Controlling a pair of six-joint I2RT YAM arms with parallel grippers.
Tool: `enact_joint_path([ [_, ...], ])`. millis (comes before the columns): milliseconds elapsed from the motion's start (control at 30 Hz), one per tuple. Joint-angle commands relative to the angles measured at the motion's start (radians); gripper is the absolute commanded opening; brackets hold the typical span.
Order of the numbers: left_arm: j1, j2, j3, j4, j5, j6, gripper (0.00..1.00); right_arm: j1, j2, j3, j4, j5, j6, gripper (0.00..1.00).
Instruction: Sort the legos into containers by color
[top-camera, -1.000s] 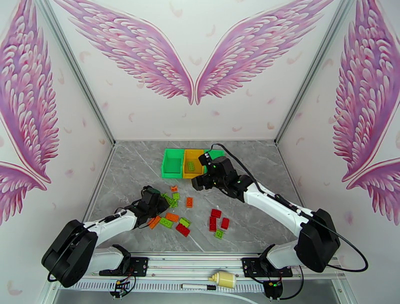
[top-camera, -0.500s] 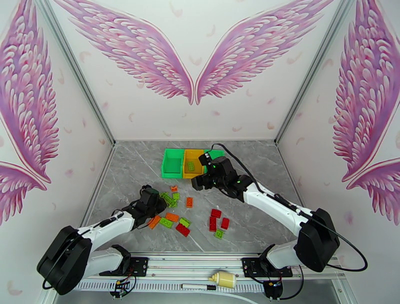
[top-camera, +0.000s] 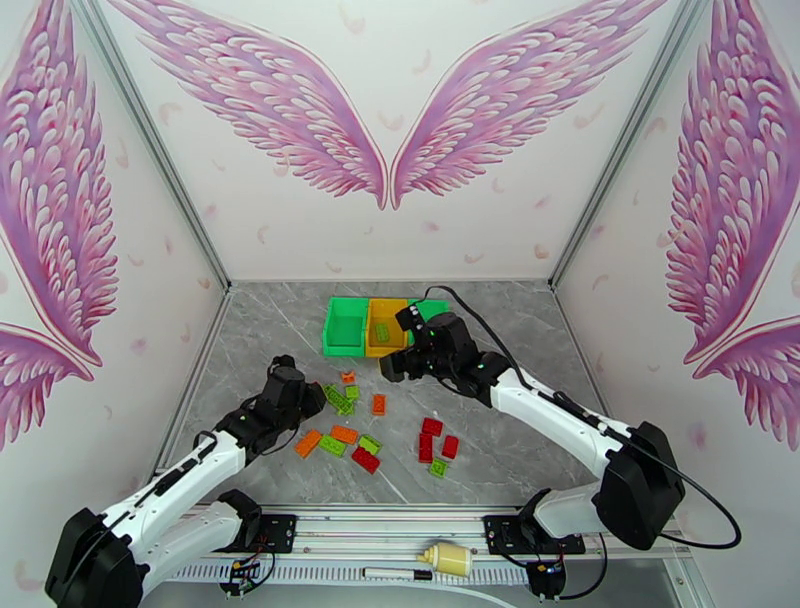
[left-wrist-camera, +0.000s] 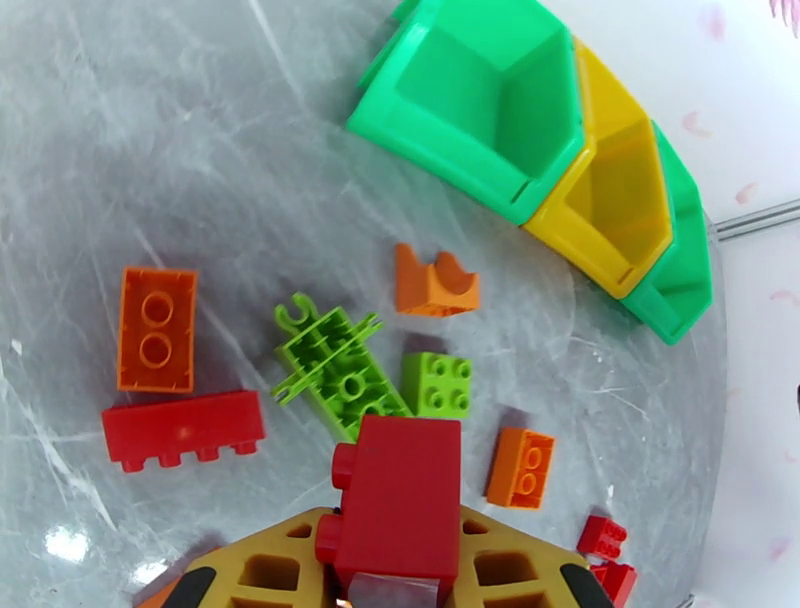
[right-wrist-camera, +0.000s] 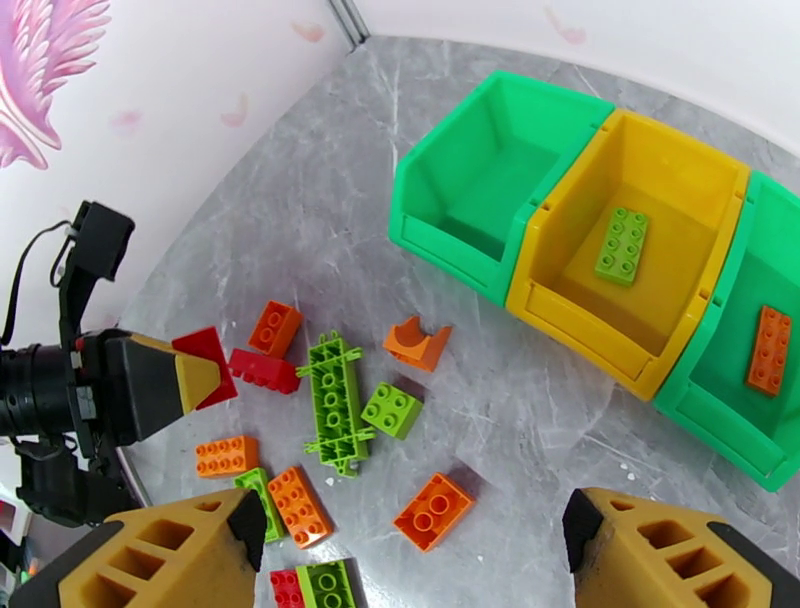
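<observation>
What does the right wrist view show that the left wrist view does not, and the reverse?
Right wrist: the bin floors, with a lime brick in the yellow bin and an orange brick in the green bin beside it. Left wrist: a close look at the red brick clamped in the left gripper, studs showing. Shared: those bins, the second green bin, the lime plate, the orange arch piece, the long red brick.

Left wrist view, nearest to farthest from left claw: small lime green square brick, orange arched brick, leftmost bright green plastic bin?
From the left claw, gripping a red plastic brick:
1. Small lime green square brick, just up-right.
2. Orange arched brick, farther up, mid-frame.
3. Leftmost bright green plastic bin, top of frame.
</observation>
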Motion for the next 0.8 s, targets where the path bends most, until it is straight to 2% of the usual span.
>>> enact_joint_path([
  [0, -0.002, 0.064, 0.094, -0.048, 0.004, 0.080, 0.24, 0.007, -0.028, -0.012, 0.036, -0.049, 0.002, 0.85],
  [400, 0.042, 0.425, 0.391, -0.029, 0.066, 0.194, 0.24, 0.007, -0.006, 0.019, 0.096, -0.044, -0.027, 0.95],
  [767, 0.121, 0.765, 0.758, -0.118, 0.108, 0.275, 0.24, 0.008, 0.044, 0.065, 0.075, -0.050, -0.058, 0.99],
])
